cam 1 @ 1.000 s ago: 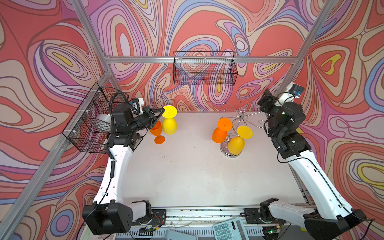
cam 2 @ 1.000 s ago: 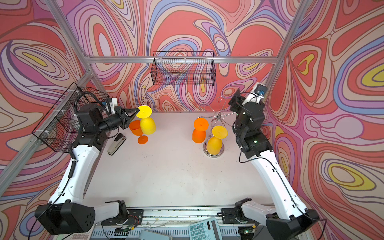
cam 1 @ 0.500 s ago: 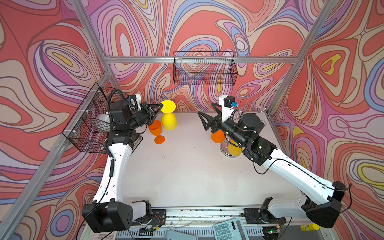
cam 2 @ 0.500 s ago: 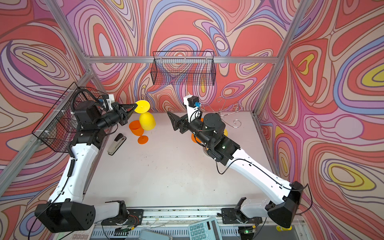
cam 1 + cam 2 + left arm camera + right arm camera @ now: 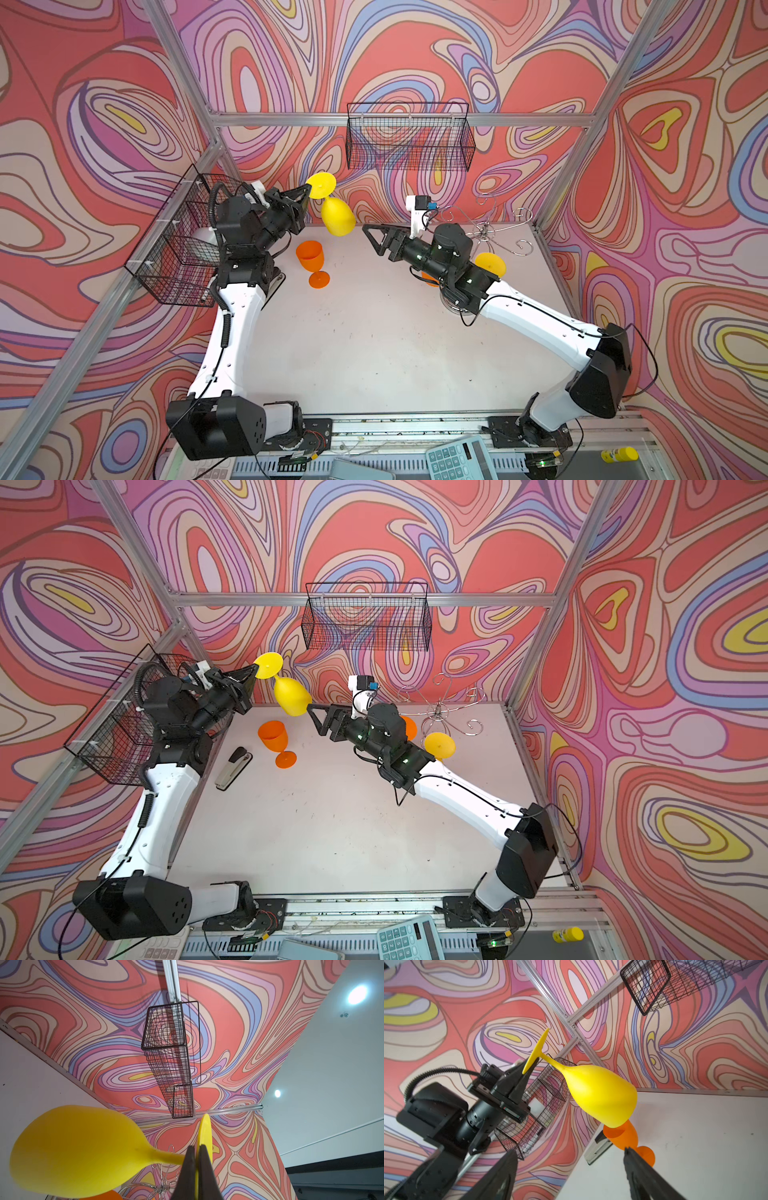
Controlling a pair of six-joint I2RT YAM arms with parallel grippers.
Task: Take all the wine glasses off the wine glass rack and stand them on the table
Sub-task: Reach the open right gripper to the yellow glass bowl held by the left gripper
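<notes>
Left tool [image 5: 307, 192] is pinching shut on the foot of the yellow glass [image 5: 338, 218], holding it tilted bowl-down over the worktop [image 5: 374, 340], back left, well apart from the rack [image 5: 484, 230] at back right. Right tool [image 5: 568, 1149] is gaping wide, gripping nothing, pointing at the bowl, near but not touching. Orange glass [image 5: 310, 257] is standing upright below the held one. Left basket [image 5: 174, 262] is holding a white item [image 5: 536, 1106], can't tell what. Back basket [image 5: 409, 137] is hanging on the wall [image 5: 415, 62].

Swirly red/pink/blue walls [image 5: 415, 50] w/ alu frame rails [image 5: 399, 119]; white counter [image 5: 374, 340]; black mesh basket [image 5: 409, 141] on back wall, 2nd basket [image 5: 174, 253] on left wall; ceiling spots [image 5: 357, 995] lit.
</notes>
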